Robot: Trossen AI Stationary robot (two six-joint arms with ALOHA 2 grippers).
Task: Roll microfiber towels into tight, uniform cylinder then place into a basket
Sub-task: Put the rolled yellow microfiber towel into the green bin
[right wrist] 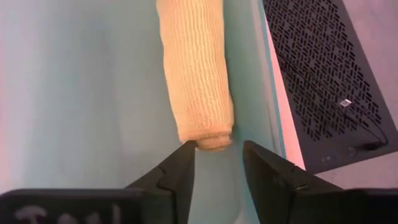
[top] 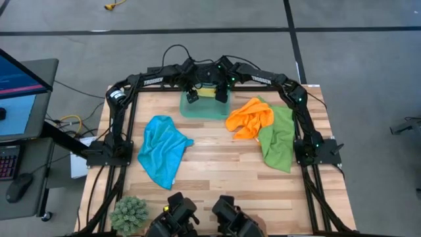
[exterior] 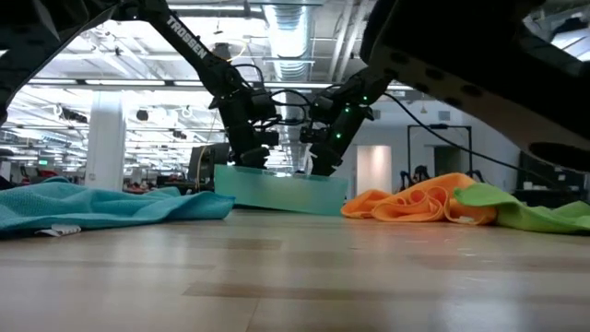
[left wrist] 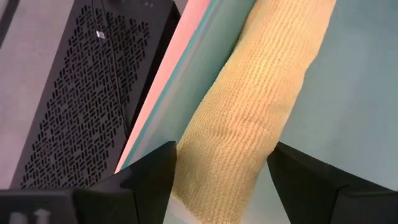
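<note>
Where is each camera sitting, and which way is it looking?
High view: above the table, looking straight down on the wooden table, both arms, and the blue towel.
Low view: at table-top height, looking across at the basket; both arms reach in from above.
Left wrist view: on the left arm, looking down between open fingers at the yellow towel.
Right wrist view: on the right arm, its fingers flank the roll's end.
Both wrist views share the yellow roll lying in the basket.

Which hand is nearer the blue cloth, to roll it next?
Probably the left hand: both hands hover over the basket holding the yellow roll, but the blue towel lies on the left arm's side.
</note>
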